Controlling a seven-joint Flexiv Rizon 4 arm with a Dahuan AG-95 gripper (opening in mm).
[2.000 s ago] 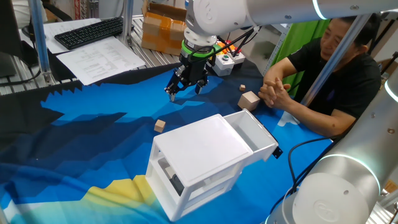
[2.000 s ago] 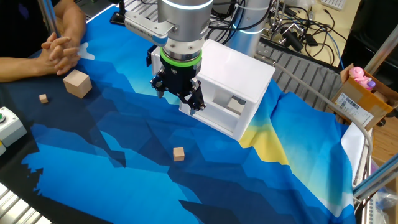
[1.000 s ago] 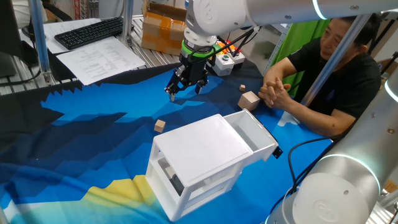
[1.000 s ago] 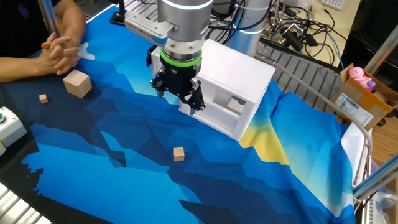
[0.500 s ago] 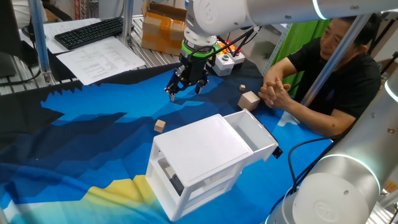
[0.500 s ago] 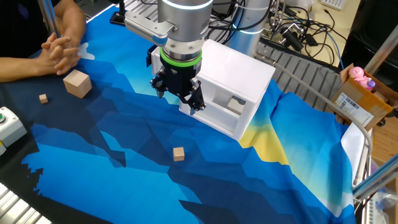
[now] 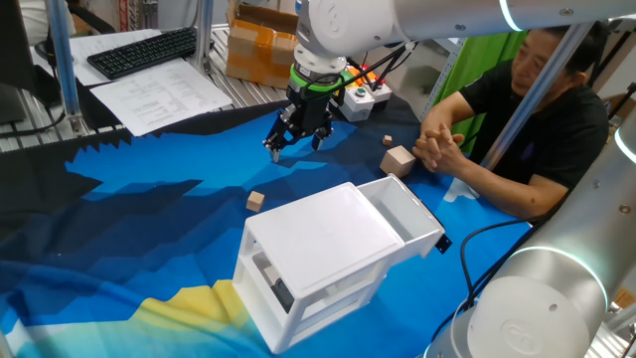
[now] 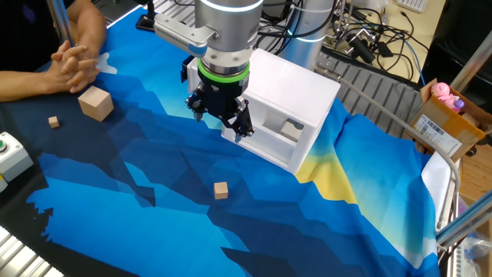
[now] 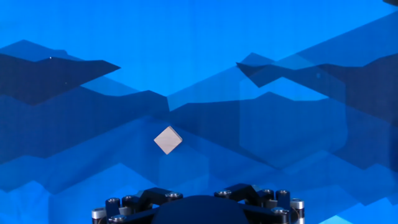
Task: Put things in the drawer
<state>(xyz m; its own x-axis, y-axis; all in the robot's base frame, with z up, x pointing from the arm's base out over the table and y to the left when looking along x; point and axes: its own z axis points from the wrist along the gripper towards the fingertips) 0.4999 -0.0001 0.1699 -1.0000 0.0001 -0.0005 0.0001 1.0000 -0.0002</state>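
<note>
My gripper (image 7: 296, 142) hangs above the blue cloth behind the white cabinet (image 7: 318, 249), fingers spread open and empty; it also shows in the other fixed view (image 8: 219, 121). One small tan wooden cube (image 7: 255, 201) lies on the cloth left of the cabinet, also seen from the other side (image 8: 221, 190). A second small cube (image 7: 388, 140) lies near the person's hands, also seen from the other side (image 8: 53, 121). The hand view shows one small cube (image 9: 168, 140) on the cloth below and ahead of the hand. The upper drawer (image 7: 402, 211) stands pulled out and looks empty.
A larger tan wooden block (image 7: 398, 160) sits by the person's clasped hands (image 7: 437, 149). The cabinet's lower compartment (image 7: 273, 283) holds dark contents. A button box (image 7: 360, 96) stands behind the gripper. The cabinet (image 8: 292, 92) stands just right of the gripper in the other fixed view.
</note>
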